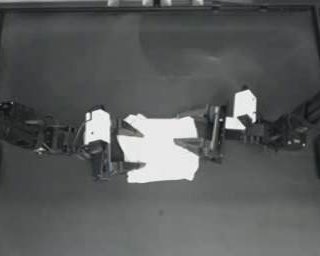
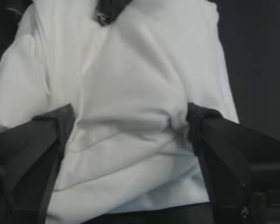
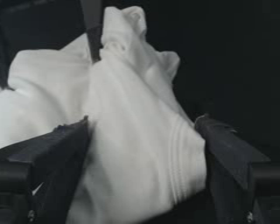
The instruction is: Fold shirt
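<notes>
The shirt (image 1: 159, 149) lies bunched into a compact white bundle near the middle of the dark counter (image 1: 156, 55), slightly toward the near edge in the top view. The left claw (image 1: 126, 148) reaches in from the left and meets the bundle's left edge; the right claw (image 1: 189, 131) reaches in from the right and meets its right edge, at the upper part of that side. The two claws thus face each other across the cloth. In the left wrist view the left claw (image 2: 131, 120) has its jaws spread wide, one on each side of a broad span of cloth, with the shirt (image 2: 131, 87) filling the gap between them; folds and creases run across the fabric at the level of the jaw tips. Whether the jaws press the cloth firmly cannot be determined. In the right wrist view the right claw (image 3: 142, 127) is likewise wide open, its jaws straddling a raised ridge of the shirt (image 3: 136, 109), which rises to a crumpled peak beyond. A ribbed hem or seam is visible on the cloth beside one jaw. The white angular plates (image 1: 98, 126) on each wrist sit clear of the fabric in the top view.
</notes>
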`<state>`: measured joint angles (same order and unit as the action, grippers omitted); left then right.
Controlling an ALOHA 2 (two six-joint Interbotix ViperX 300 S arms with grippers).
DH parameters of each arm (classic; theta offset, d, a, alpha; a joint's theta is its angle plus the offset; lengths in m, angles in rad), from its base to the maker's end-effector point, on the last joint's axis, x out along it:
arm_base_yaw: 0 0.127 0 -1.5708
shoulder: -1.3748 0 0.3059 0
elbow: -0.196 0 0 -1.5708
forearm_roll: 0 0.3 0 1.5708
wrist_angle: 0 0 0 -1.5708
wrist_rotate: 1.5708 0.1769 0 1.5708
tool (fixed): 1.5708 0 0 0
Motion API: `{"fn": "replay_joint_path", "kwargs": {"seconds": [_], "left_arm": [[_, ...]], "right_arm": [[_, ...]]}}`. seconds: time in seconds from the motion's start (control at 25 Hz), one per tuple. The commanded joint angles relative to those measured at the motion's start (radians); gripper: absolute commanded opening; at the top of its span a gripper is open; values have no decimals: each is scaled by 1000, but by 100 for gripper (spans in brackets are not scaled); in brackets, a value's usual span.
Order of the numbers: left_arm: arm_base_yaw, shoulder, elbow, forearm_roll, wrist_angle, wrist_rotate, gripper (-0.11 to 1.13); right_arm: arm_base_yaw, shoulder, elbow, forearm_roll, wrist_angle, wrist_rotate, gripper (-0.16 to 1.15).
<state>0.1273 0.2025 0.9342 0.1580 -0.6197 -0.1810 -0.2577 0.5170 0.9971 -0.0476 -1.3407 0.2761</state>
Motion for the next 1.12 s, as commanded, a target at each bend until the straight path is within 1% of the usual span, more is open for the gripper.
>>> {"fn": "replay_joint_path", "kwargs": {"seconds": [0.04,0.16,0.24,0.4,0.56,0.72,0.88,1.12], "left_arm": [[-3,-41,-5,-2,6,8,101],[3,-78,-6,2,6,11,101],[5,-106,-8,2,11,26,101],[9,-161,-8,-3,25,58,101],[18,-206,-6,-2,44,63,101],[31,-241,-5,-2,57,78,101],[51,-255,-5,-2,57,100,101],[94,-210,-8,0,48,112,101]], "right_arm": [[0,-43,3,-5,8,2,98],[-2,-74,3,-9,29,2,98],[-2,-110,3,-17,64,2,98],[0,-192,-9,-34,189,-3,98],[-2,-267,-25,-58,319,-3,98],[0,-337,-35,-80,414,-3,98],[21,-408,-40,-97,500,-3,98],[67,-518,-40,-97,643,-6,98]]}}
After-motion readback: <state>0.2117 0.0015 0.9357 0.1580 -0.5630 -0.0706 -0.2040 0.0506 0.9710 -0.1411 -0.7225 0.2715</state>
